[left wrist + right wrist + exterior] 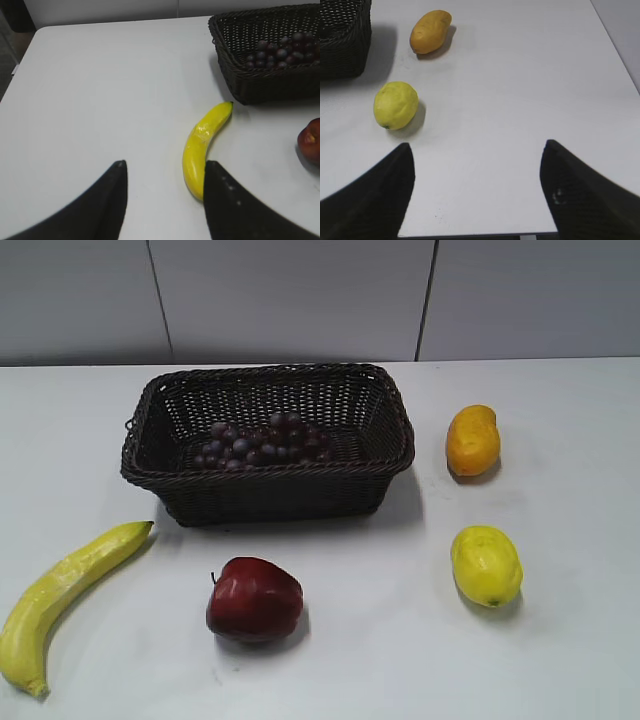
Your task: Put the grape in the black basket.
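Note:
The grape [262,442], a long bunch of dark purple-red berries, lies inside the black basket [160,472] on its floor. Both also show in the left wrist view, the grape [280,51] inside the basket [235,75] at the top right. Neither gripper shows in the exterior view. My left gripper [165,167] is open and empty, above the table left of the basket, with the banana's end beside its right finger. My right gripper [477,150] is open and empty near the table's front edge. A corner of the basket [342,45] shows at its top left.
A banana [65,592] lies at the front left, a red apple [254,598] in front of the basket. A yellow lemon [486,564] and an orange mango [472,439] lie right of the basket. The table's front edge [480,234] is close under the right gripper.

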